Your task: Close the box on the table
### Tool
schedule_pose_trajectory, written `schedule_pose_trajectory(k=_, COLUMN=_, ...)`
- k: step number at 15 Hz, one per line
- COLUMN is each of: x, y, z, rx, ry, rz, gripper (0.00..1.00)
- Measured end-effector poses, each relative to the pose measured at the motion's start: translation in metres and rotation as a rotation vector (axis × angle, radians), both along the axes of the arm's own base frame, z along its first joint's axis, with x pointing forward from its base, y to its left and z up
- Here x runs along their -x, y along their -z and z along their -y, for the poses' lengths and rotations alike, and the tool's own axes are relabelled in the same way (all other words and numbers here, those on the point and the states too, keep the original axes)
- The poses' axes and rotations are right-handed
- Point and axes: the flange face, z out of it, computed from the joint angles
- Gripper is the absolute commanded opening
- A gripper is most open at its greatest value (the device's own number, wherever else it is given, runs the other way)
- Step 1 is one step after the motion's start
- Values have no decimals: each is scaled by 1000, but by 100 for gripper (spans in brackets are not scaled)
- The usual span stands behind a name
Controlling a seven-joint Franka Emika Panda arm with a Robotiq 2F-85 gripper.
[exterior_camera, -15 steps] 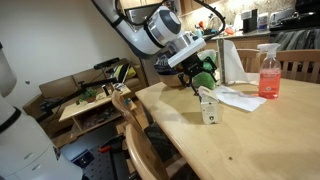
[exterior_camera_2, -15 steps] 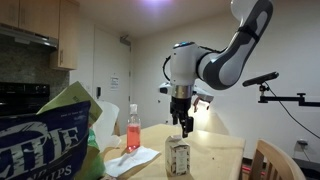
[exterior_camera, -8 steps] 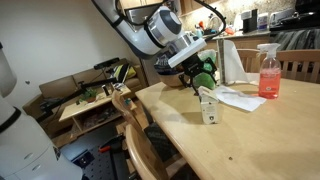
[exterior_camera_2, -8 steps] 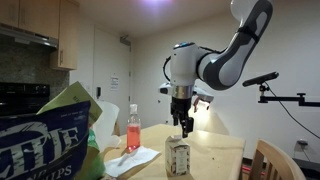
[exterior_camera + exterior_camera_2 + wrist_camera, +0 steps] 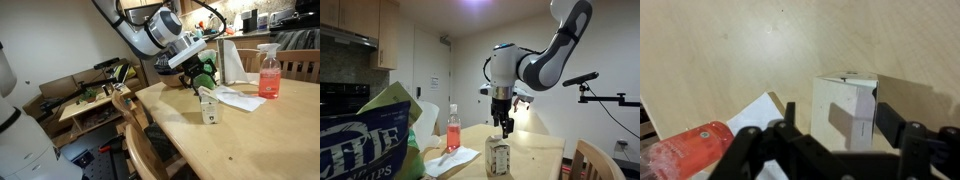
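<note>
Wrist view: one box (image 5: 845, 108), one bottle (image 5: 685, 155)

The claw (image 5: 505, 129) hangs just above the box (image 5: 498, 157); paper sheets (image 5: 238, 98) and a pink spray bottle (image 5: 268, 72) crowd one side; elsewhere the tabletop (image 5: 245, 145) lies mostly open for passage; a chair back (image 5: 128, 112) guards its edge.

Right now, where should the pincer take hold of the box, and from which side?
Probably from straight above, closing on two opposite side walls just under its top: the box stands upright and free on the table, with the pincer open directly over it.
</note>
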Motion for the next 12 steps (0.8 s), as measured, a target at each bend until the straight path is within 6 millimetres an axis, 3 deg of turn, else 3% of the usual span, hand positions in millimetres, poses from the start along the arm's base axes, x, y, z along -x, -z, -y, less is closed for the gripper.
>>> schedule_pose_trajectory(k=3, x=1, y=4, z=0, rx=0, ry=0, rz=-7, gripper=72)
schedule_pose_trajectory(k=8, x=0, y=8, z=0, rx=1, ry=0, rz=-12, gripper=77)
schedule_pose_trajectory(k=12, x=0, y=9, z=0, rx=1, ry=-2, rz=-15, gripper=73)
